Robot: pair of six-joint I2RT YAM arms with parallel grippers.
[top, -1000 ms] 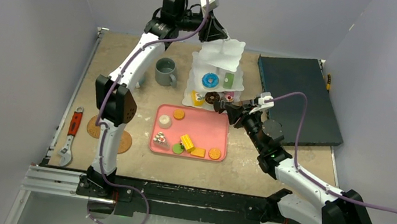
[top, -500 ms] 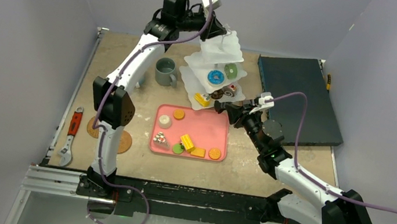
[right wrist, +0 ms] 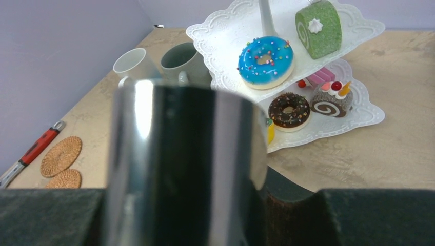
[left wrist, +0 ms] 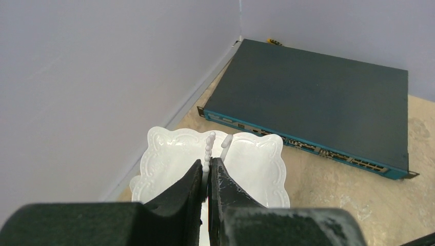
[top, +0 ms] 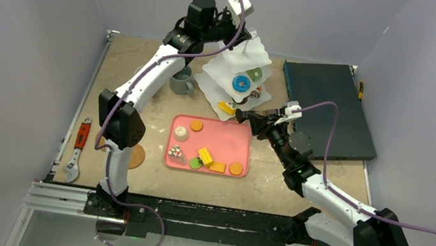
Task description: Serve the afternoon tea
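Observation:
The white three-tier stand (top: 219, 67) stands turned at an angle at the back of the table. My left gripper (top: 239, 34) is shut on its beaded top handle (left wrist: 209, 146), above the top tier (left wrist: 256, 169). A blue donut (right wrist: 265, 55) and a green roll (right wrist: 318, 21) lie on the middle tier. A chocolate donut (right wrist: 289, 110) and a swirl roll (right wrist: 332, 98) lie on the bottom tier. My right gripper (top: 260, 124) is shut on the black tongs (right wrist: 184, 164), whose tips point at the stand's lowest tier. The grey mug (right wrist: 185, 60) and white mug (right wrist: 134, 63) stand left of the stand.
The pink tray (top: 220, 137) holds several more pastries in front of the stand. Two cork coasters (right wrist: 61, 155) and a red-handled wrench (top: 78, 148) lie at the left. A dark flat box (top: 327, 109) fills the back right.
The left jaws closed on the stand's handle, then turned, and the stand turned with them. The right arm with the tongs has barely moved.

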